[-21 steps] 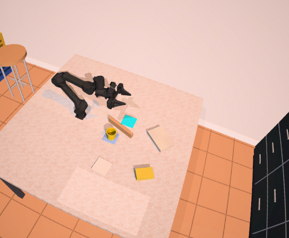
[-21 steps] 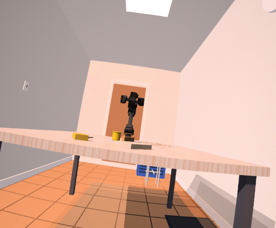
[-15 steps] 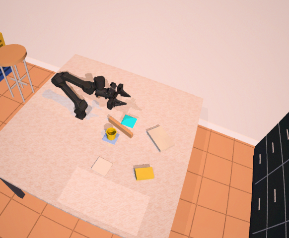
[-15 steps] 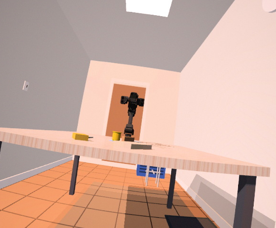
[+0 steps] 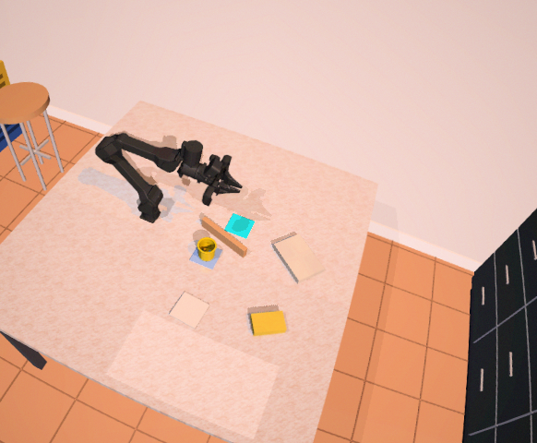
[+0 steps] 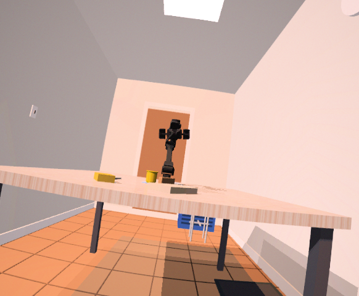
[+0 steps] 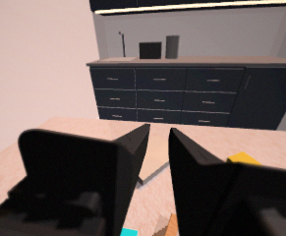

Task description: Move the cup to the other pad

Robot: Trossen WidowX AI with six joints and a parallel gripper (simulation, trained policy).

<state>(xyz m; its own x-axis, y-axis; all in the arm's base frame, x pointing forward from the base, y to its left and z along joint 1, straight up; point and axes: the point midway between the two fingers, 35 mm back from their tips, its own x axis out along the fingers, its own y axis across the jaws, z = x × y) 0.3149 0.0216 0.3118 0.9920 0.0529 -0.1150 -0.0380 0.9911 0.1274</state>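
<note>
Your black 2-fingered gripper (image 5: 241, 187) (image 6: 174, 134) (image 7: 159, 131) hangs above the table, its fingers close together with a narrow gap and nothing between them. The round yellow cup (image 5: 207, 249) (image 6: 152, 176), dark contents showing at its mouth, stands upright on the flat blue square pad (image 5: 216, 260), well apart from you.

You can expect a stiff, fairly light cup with loose weight inside that may roll if you tilt it; its smooth wall could slip under a weak grip. Take it by opposite sides below the rim, fingers opened wide first, and keep it level.

Between the blue pad and the flat cyan square pad (image 5: 239, 225) (image 7: 129, 232), probably your target, lies the long orange-brown wooden bar (image 5: 223, 235) (image 7: 171, 227), so you need to lift over it. Beyond sit the flat beige block (image 5: 298, 256) (image 6: 183, 190) (image 7: 155, 157) and the yellow rectangular block (image 5: 268, 323) (image 6: 104, 177) (image 7: 244, 158).
</note>
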